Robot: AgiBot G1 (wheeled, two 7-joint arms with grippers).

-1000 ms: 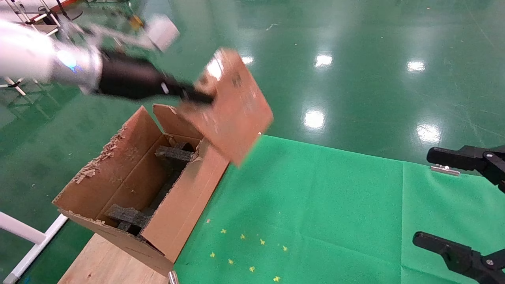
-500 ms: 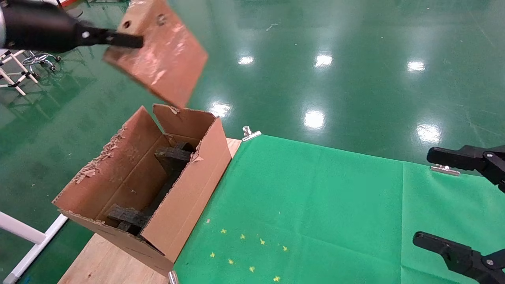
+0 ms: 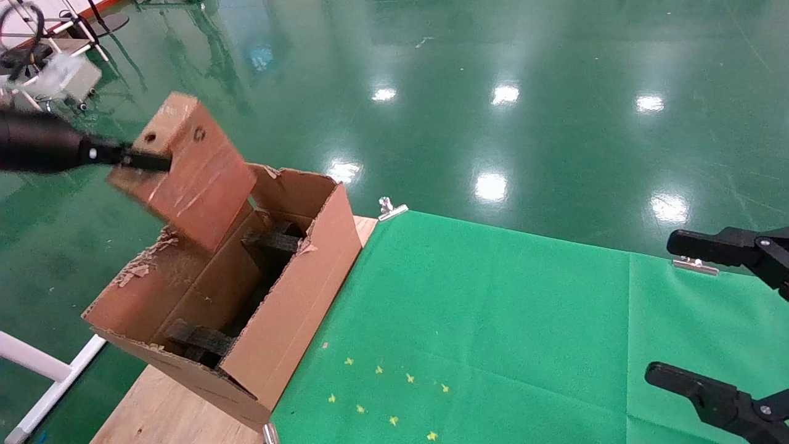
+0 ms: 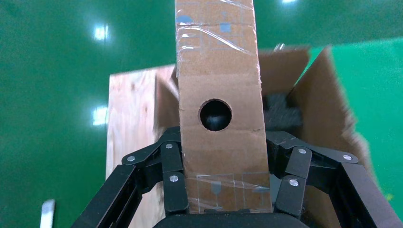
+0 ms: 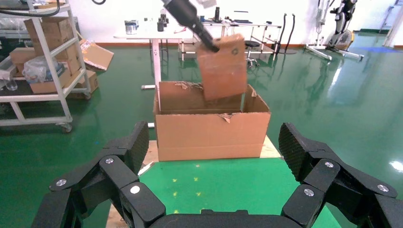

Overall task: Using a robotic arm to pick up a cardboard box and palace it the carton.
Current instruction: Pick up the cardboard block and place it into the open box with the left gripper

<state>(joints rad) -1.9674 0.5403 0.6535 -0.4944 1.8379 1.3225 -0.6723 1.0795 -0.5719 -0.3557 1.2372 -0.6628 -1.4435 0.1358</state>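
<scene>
My left gripper (image 3: 148,161) is shut on the small reddish-brown cardboard box (image 3: 188,172) and holds it tilted in the air. The box's lower corner hangs at the rim of the large torn carton (image 3: 290,296), over its far left side. Dark foam blocks (image 3: 271,240) lie inside the carton. In the left wrist view the fingers (image 4: 173,185) clamp both sides of the box (image 4: 218,61), with its round hole facing the camera and the carton (image 4: 328,95) beyond. The arm's white part is out of view. My right gripper (image 3: 678,314) is open and empty at the right edge.
The carton stands on a wooden board (image 3: 160,407) beside the green cloth (image 3: 493,320), which is held by metal clips (image 3: 391,209). A white frame leg (image 3: 37,370) is at lower left. Shelves with boxes (image 5: 43,71) and a white table stand behind the carton in the right wrist view.
My left gripper swung the box left from above the table's far edge, up high, then down onto the carton's left rim. The right gripper has not moved.
</scene>
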